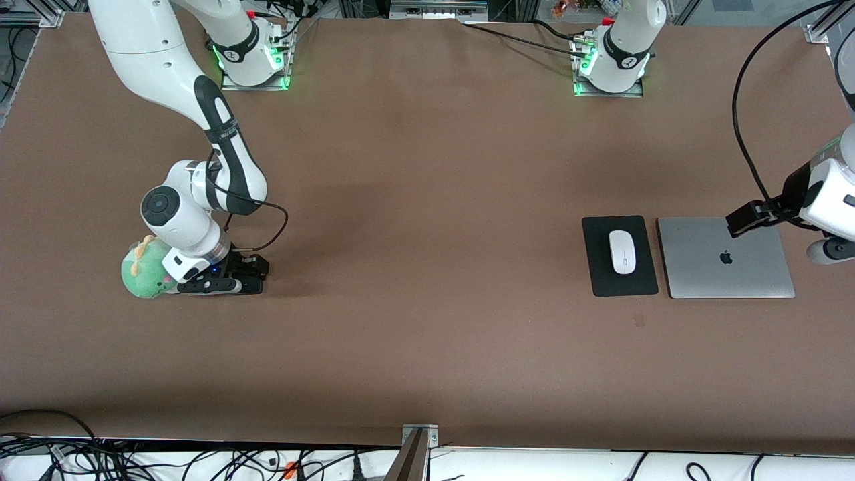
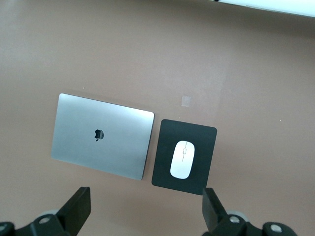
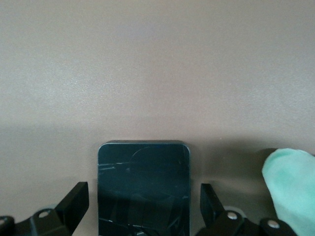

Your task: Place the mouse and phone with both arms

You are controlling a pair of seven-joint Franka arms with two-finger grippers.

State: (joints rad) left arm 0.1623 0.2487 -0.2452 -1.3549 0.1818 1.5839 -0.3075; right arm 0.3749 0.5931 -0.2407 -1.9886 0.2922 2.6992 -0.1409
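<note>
The white mouse [image 1: 622,252] lies on a black mouse pad [image 1: 601,267] toward the left arm's end of the table; it also shows in the left wrist view [image 2: 182,159]. The black phone [image 3: 143,187] lies flat on the table, hidden under the hand in the front view. My right gripper [image 1: 227,282] is down at the table, open, with one finger on each side of the phone [image 3: 143,209] and a gap at each side. My left gripper [image 1: 749,219] hangs open and empty above the table beside the laptop's edge [image 2: 146,209].
A closed silver laptop [image 1: 725,258] lies beside the mouse pad, toward the left arm's end. A green plush toy [image 1: 142,270] sits right beside the right gripper [image 3: 290,189]. A small tape mark [image 2: 186,101] is on the table near the pad.
</note>
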